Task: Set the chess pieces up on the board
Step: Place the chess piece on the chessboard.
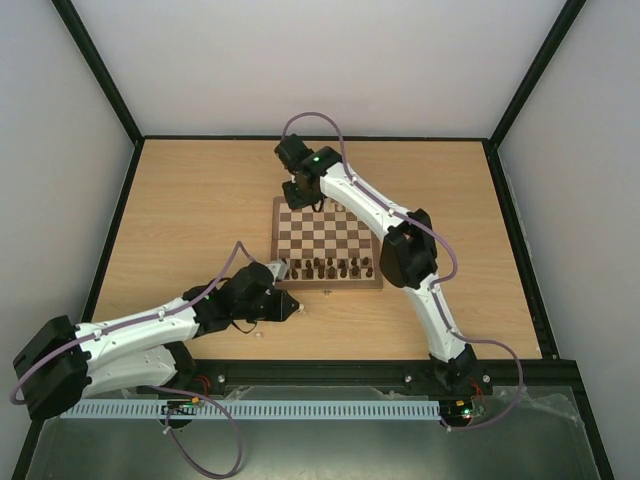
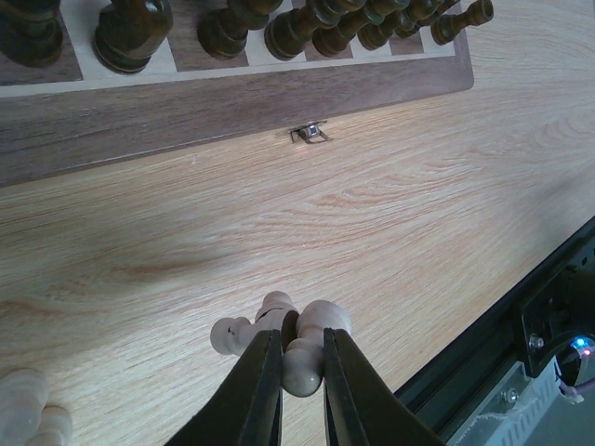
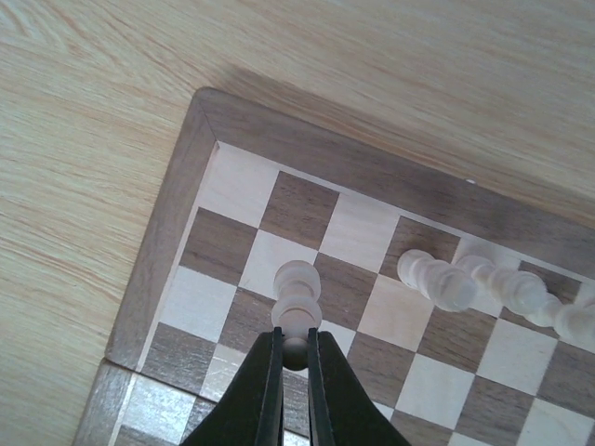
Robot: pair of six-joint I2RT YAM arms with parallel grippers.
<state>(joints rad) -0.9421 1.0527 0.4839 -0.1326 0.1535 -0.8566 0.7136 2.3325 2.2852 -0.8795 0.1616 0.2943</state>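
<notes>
The board [image 1: 330, 232] lies mid-table, its clasp [image 2: 311, 133] on the near edge. My left gripper [image 2: 301, 336] is low over the bare table in front of the board, shut on a pale pawn [image 2: 307, 367]. A second pale piece [image 2: 244, 330] lies against it on the left. Another pale piece [image 2: 23, 400] rests at the lower left. My right gripper [image 3: 295, 336] hangs over the board's far left corner [image 3: 177, 214], shut on a pale pawn [image 3: 297, 293] that stands on or just above a square. More pale pieces [image 3: 437, 281] stand on the far rows to its right.
Dark brown pieces [image 1: 330, 267] fill the board's near rows, close behind my left gripper [image 1: 297, 308]. A pale speck of a piece [image 1: 262, 336] lies near the front rail [image 1: 330, 372]. Black frame posts and white walls enclose the table.
</notes>
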